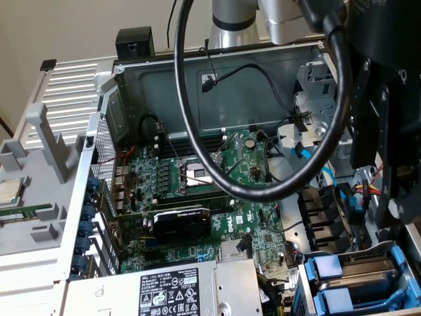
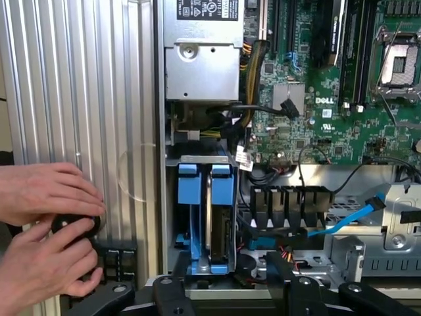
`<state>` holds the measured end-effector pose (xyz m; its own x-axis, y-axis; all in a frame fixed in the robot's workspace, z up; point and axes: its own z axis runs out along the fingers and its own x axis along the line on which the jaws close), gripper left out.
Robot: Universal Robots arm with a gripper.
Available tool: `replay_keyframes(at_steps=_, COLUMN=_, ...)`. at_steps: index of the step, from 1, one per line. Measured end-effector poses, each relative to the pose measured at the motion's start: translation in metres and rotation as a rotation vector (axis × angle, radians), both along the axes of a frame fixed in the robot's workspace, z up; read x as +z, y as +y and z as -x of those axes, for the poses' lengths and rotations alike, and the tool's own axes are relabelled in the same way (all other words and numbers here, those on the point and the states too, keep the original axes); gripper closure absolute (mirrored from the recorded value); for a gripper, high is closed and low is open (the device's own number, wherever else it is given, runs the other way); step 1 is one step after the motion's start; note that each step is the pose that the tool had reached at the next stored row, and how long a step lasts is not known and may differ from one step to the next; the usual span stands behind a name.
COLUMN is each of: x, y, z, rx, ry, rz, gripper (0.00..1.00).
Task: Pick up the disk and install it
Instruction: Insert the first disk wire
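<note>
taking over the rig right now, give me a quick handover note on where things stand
End effector: open, holding nothing, poised over the disks.
Disks: two blue-framed units stand on edge next to the power supply. I cannot tell which is the job's, or whether either is seated.
Person: two hands are on a black object on the ribbed tabletop, near the end effector.
Done: no pick-up shows.
Left: pick-up and install.
</note>
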<state>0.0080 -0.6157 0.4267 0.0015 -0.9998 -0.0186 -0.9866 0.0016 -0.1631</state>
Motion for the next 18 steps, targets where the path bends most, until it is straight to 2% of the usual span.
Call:
replay_keyframes(at_steps=2, x=0.0, y=0.0007, z=-0.003, rx=0.0, ry=0.0098, rz=0.0001, gripper=0.43)
replay_keyframes(at_steps=4, x=0.0, y=0.0015, z=-0.006, rx=0.0, ry=0.0222, rz=0.0002, gripper=0.43)
replay_keyframes(at_steps=6, x=0.0, y=0.0026, z=-0.008, rx=0.0, ry=0.0309, rz=0.0002, gripper=0.43)
replay_keyframes(at_steps=11, x=-0.0001, y=0.0065, z=-0.012, rx=-0.002, ry=0.0417, rz=0.0005, gripper=0.43)
replay_keyframes(at_steps=14, x=-0.0001, y=0.0124, z=-0.014, rx=-0.002, ry=0.0505, rz=0.006, gripper=0.43)
replay_keyframes(at_steps=16, x=-0.0002, y=0.0161, z=-0.015, rx=-0.002, ry=0.0592, rz=0.0116, gripper=0.43)
replay_keyframes(at_steps=18, x=-0.0003, y=0.0192, z=-0.016, rx=-0.002, ry=0.0652, rz=0.0219, gripper=0.43)
